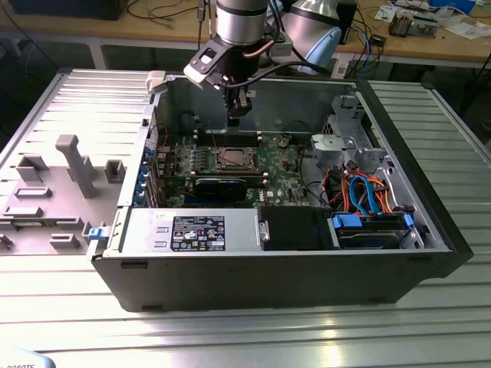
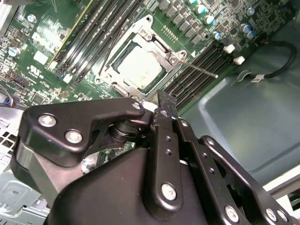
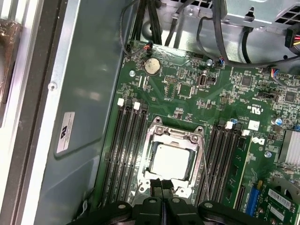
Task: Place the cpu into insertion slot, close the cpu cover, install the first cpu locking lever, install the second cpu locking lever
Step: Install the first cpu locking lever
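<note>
The cpu (image 3: pixel 171 160) lies flat in the insertion slot (image 1: pixel 230 159) on the green board, its silver-grey top showing. The cpu cover (image 3: pixel 176 136) is down around it, the chip visible through its window, as the second wrist view also shows for cpu (image 2: pixel 140 68) and cover (image 2: pixel 125 47). A thin metal locking lever (image 2: pixel 201 69) sticks out past one side of the socket; in the first wrist view this lever (image 3: pixel 205 168) runs along the socket's edge. My gripper (image 3: pixel 164 185) hangs above the socket's near edge, shut, with nothing held; its black fingertips (image 2: pixel 166 101) are pressed together.
Long black memory slots (image 3: pixel 126 150) flank the socket on both sides. The open computer case (image 1: pixel 430 230) walls in the board, with a drive cage and orange and blue cables (image 1: pixel 360 192) on the exterior view's right. A grey fixture tray (image 1: pixel 54 192) lies outside on the exterior view's left.
</note>
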### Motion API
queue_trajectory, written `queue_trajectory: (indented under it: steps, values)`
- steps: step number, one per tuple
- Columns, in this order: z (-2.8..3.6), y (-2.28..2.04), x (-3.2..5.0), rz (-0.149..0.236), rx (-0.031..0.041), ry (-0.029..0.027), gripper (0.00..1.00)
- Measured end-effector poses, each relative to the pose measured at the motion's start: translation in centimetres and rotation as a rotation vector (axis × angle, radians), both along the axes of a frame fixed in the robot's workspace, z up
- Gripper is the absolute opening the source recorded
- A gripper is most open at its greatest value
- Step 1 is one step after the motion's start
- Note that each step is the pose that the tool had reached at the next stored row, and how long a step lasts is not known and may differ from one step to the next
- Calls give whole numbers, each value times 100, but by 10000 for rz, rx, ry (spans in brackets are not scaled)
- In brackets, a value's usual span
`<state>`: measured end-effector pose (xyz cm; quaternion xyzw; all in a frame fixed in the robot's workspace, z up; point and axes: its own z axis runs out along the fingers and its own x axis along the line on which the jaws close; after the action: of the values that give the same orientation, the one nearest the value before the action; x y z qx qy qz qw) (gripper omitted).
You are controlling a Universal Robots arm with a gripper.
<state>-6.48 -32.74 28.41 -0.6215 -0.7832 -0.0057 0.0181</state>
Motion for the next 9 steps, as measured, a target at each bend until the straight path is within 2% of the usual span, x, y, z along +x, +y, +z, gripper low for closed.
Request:
queue_trajectory:
  steps: [3, 5, 6, 8, 9]
  values:
    - [0, -14, -44, 81, 0, -11, 11]
    - [0, -17, -47, 324, -1, -11, 11]
    - [0, -17, -47, 671, -1, -10, 11]
    - [-1, -17, -48, 1128, 1, -11, 11]
    - [-2, -17, -47, 1553, 0, -11, 11]
